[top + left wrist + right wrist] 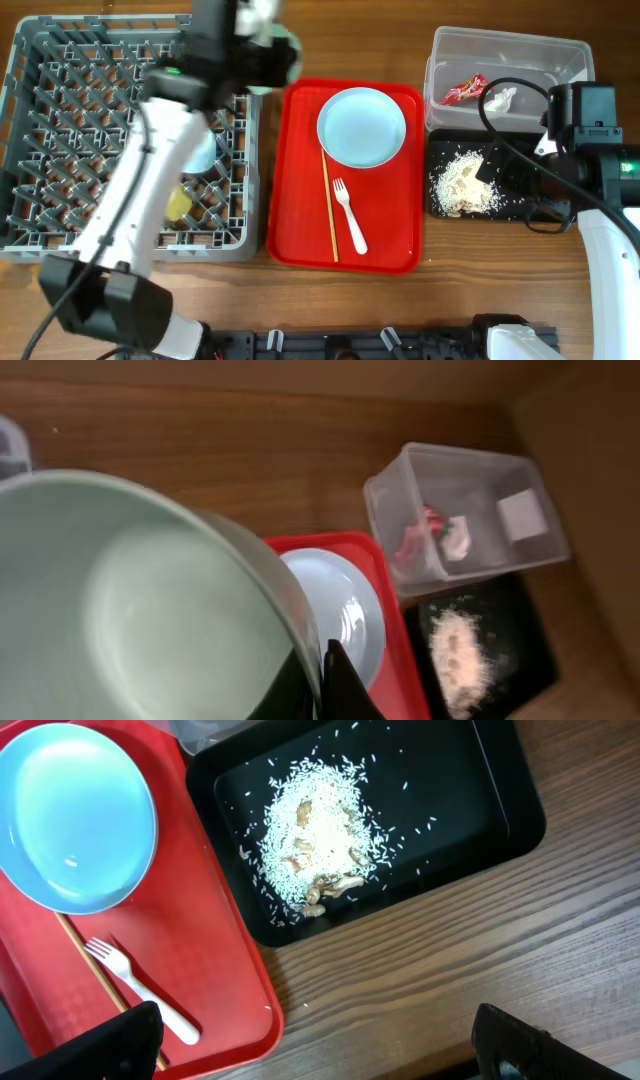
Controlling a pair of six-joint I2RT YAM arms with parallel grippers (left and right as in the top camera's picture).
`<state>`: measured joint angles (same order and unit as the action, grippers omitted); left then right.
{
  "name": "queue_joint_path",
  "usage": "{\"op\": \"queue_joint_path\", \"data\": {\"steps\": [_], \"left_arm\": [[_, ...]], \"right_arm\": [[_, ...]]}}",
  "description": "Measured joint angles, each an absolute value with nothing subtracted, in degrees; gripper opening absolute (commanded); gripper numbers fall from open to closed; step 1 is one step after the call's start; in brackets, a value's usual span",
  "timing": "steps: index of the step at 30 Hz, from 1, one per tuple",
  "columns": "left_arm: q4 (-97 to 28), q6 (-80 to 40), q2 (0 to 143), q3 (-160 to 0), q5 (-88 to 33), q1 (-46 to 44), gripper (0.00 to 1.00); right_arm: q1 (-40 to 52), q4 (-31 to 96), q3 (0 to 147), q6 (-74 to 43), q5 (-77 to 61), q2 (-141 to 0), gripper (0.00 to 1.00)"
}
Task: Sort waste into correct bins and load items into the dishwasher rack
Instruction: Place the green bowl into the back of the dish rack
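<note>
left gripper (326, 682): clamped on bowl (130, 610) rim | bowl: likely light, stiff, slick; you should pinch its rim wall squarely | right gripper (318, 1042): spread wide, empty

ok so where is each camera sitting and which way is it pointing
Overhead: fixed above the table, looking straight down on the dishwasher rack and red tray; left arm and right arm show.
Left wrist: on the left arm, looking over the mint-green bowl pinched in the left gripper toward the clear tub; its dark fingertips show.
Right wrist: on the right arm, looking down at rice scraps in the black tray; the open right gripper shows fingertips at the bottom corners.
Shared: all three see the plate.
</note>
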<state>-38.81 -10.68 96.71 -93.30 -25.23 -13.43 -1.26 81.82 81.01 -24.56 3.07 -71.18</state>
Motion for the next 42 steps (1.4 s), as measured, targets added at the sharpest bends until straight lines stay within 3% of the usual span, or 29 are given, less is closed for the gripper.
{"op": "queue_joint_path", "data": {"steps": [7,20,22,24,25,27,28,29,38,42], "left_arm": [[-40.75,-10.68,101.62,-93.27,-46.19,3.55,0.04],[-37.74,-10.85,116.62,-93.27,-67.85,13.52,0.04],[-37.78,-10.85,117.03,-93.27,-68.9,15.18,0.23],[-38.33,-11.0,117.27,-93.27,-68.55,16.73,0.31],[-39.0,-11.07,117.47,-93.27,-67.81,17.56,0.5],[-40.58,-10.94,117.75,-93.27,-65.56,18.87,0.61],[-41.8,-11.07,117.84,-93.27,-64.03,19.49,0.86],[-43.72,-11.22,117.95,-93.27,-61.63,20.38,1.0],[-48.56,-10.68,117.34,-93.23,-55.7,28.1,1.0],[-48.71,-10.63,110.19,-93.1,-54.59,30.2,1.0]], "right_arm": [[-1.26,81.78,81.01,-24.38,3.07,-71.18,1.0],[-1.26,81.76,81.01,-24.36,3.07,-71.18,1.0],[-1.26,81.73,81.01,-24.36,3.07,-71.18,1.0],[-1.26,81.67,81.01,-24.36,3.07,-71.18,1.0],[-1.26,81.65,81.01,-24.36,3.07,-71.18,1.0],[-1.26,81.65,81.01,-24.38,3.07,-71.18,1.0],[-1.26,81.65,81.01,-24.38,3.07,-71.18,1.0],[-1.26,81.69,81.01,-24.36,3.07,-71.18,1.0],[-1.26,81.67,81.01,-24.38,3.07,-71.18,1.0],[-1.26,81.65,81.01,-24.38,3.07,-71.18,1.0]]}}
